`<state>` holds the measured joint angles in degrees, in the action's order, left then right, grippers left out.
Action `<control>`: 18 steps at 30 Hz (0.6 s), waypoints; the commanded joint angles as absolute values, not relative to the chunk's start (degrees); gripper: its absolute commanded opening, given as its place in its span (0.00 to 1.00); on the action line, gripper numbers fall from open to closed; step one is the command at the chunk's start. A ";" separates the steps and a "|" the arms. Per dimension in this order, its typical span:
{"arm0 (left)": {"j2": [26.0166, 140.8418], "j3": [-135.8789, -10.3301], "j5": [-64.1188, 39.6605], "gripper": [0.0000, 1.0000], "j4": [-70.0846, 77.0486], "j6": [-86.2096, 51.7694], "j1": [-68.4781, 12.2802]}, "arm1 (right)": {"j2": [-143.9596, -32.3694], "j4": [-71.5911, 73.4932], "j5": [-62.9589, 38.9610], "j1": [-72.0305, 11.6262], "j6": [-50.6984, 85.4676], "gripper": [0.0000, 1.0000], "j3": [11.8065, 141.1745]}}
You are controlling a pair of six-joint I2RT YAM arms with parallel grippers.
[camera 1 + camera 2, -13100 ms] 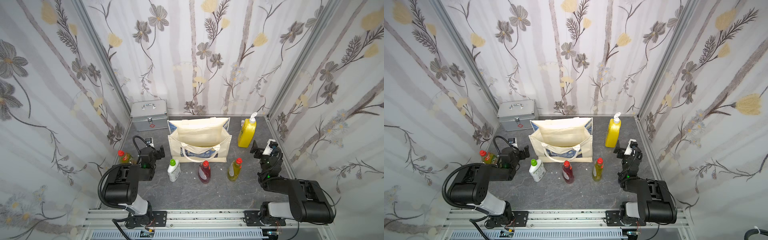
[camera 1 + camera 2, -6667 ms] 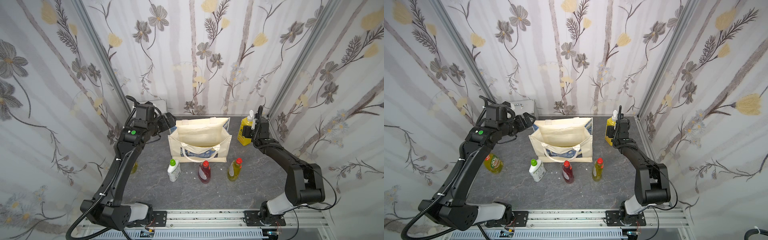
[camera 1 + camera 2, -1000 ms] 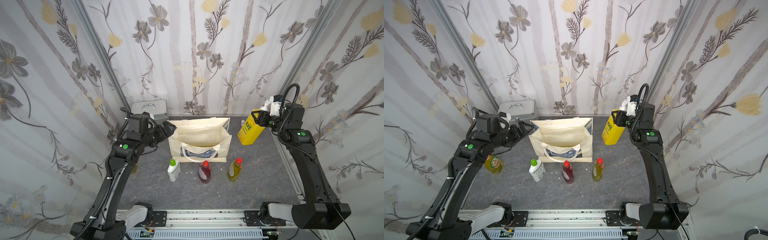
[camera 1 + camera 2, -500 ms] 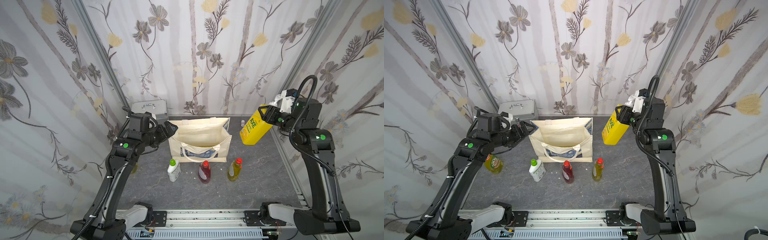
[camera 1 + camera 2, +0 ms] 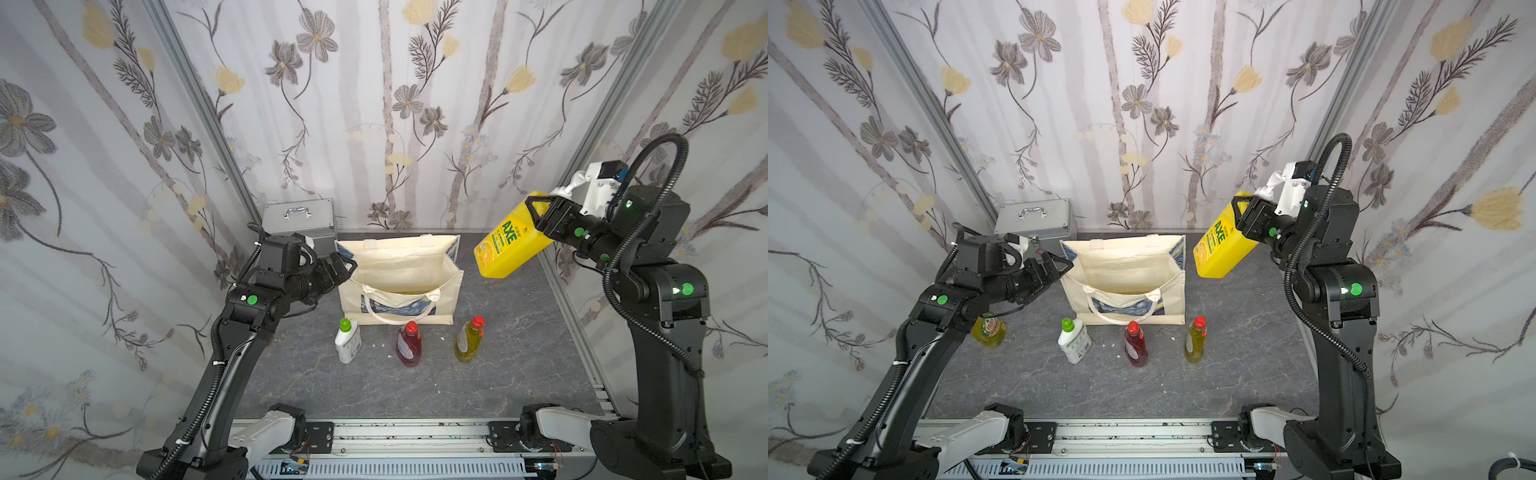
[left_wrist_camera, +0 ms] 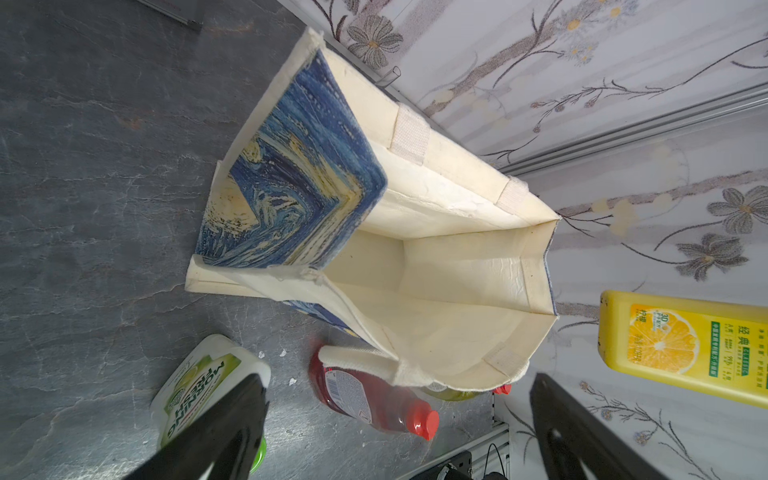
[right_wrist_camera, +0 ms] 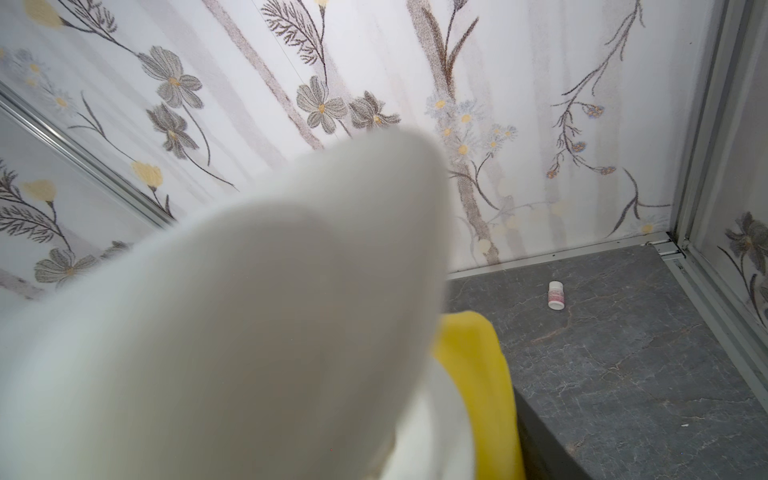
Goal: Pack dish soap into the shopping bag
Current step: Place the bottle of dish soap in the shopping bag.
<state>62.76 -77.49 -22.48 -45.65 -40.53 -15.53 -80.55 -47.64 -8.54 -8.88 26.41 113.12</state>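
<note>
Top views: the bottle [image 5: 509, 245] is being gripped at its top by the right gripper [image 5: 548, 216], slanted, base toward the bag [image 5: 440, 309] beside it; the left gripper [image 5: 343, 268] is being held agape at the bag's other side. Left wrist: the yellow bottle is being shown beyond the empty bag's rim. Right wrist: much is being hidden by its blurred white pump [image 7: 249, 311].

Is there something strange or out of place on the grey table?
A small white pink-labelled bottle sits alone by the back wall on the grey table; it looks unrelated to the dish soap. Few white crumbs lie beside the red-liquid, red-capped plastic bottle.
</note>
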 commanded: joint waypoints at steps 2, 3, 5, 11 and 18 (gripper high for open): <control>62.07 -76.77 -22.02 1.00 -44.91 -40.61 -15.47 | -82.36 -35.41 -10.26 -10.62 30.74 0.43 116.51; 62.05 -76.77 -22.05 1.00 -44.85 -40.53 -15.52 | -82.97 -35.18 -10.24 -11.35 31.25 0.43 117.47; 61.97 -76.98 -22.00 1.00 -45.11 -40.31 -15.54 | -84.03 -34.48 -10.28 -12.71 32.04 0.43 119.18; 61.48 -77.26 -21.33 1.00 -45.69 -38.99 -15.53 | -85.34 -30.93 -10.38 -15.78 35.69 0.42 120.50; 60.82 -77.45 -20.55 1.00 -46.76 -37.44 -15.54 | -86.85 -28.40 -7.92 -19.97 36.23 0.42 120.50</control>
